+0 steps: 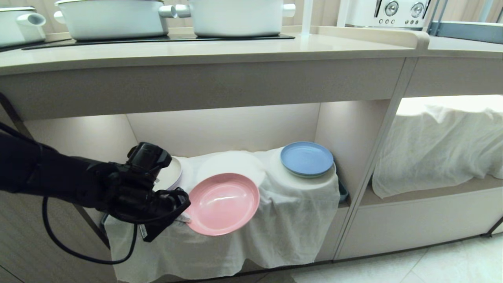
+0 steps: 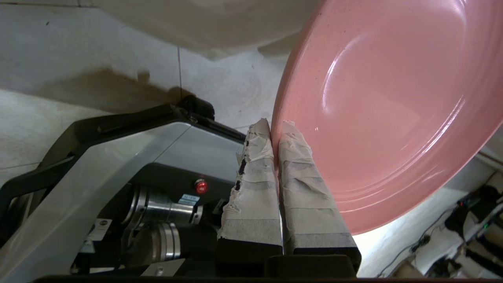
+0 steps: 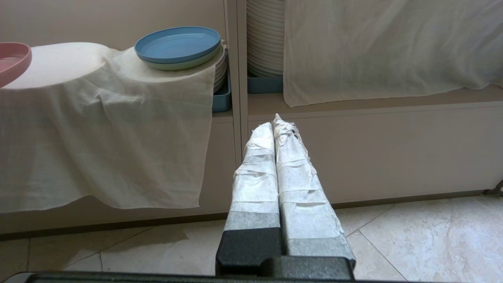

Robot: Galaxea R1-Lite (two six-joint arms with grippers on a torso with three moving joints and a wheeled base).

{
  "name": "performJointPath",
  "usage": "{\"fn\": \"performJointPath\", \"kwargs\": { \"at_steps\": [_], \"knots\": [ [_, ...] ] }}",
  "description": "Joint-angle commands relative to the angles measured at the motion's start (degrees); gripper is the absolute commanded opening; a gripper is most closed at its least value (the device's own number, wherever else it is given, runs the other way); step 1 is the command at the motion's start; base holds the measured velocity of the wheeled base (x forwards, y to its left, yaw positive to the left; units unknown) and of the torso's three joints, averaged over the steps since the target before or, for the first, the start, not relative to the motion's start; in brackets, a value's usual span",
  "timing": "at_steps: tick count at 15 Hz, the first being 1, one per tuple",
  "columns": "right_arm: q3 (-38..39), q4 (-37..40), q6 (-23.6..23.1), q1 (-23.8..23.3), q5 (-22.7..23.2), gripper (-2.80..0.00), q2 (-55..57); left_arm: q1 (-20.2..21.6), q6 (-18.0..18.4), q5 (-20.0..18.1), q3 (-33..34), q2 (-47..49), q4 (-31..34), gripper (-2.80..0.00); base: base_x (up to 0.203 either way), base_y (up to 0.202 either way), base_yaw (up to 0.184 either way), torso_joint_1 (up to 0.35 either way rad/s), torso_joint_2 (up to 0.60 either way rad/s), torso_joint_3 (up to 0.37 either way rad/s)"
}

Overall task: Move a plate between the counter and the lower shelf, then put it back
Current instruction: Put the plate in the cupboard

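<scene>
The left claw (image 1: 181, 214) pinches the pink plate (image 1: 224, 204) by its rim, in the air just before the lower shelf (image 1: 220, 129). Held at one edge only, it may swing or slip. The right claw (image 3: 275, 129) hangs pressed together, idle.

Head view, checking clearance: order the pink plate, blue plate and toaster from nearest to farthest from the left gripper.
1. pink plate, clamped in the left gripper.
2. blue plate, on the shelf's right mound.
3. toaster, on the counter, far right.
</scene>
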Motion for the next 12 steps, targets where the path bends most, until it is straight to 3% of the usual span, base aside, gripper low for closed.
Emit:
{"fn": "performJointPath", "kwargs": {
  "at_steps": [1, 5, 12],
  "knots": [
    [0.0, 0.0, 0.0, 0.0, 0.0, -2.8, 0.0, -0.1, -1.0, 0.5, -2.1, 3.0, 0.0, -2.8, 0.0, 0.0, 0.0, 0.0, 0.0, 0.0],
    [0.0, 0.0, 0.0, 0.0, 0.0, -2.8, 0.0, -0.5, -4.9, 1.4, -7.7, 6.5, 0.4, -2.8, 0.0, 0.0, 0.0, 0.0, 0.0, 0.0],
    [0.0, 0.0, 0.0, 0.0, 0.0, -2.8, 0.0, -2.0, -8.7, 4.7, -16.7, 11.4, 0.4, -2.8, 0.0, 0.0, 0.0, 0.0, 0.0, 0.0]
  ]
}}
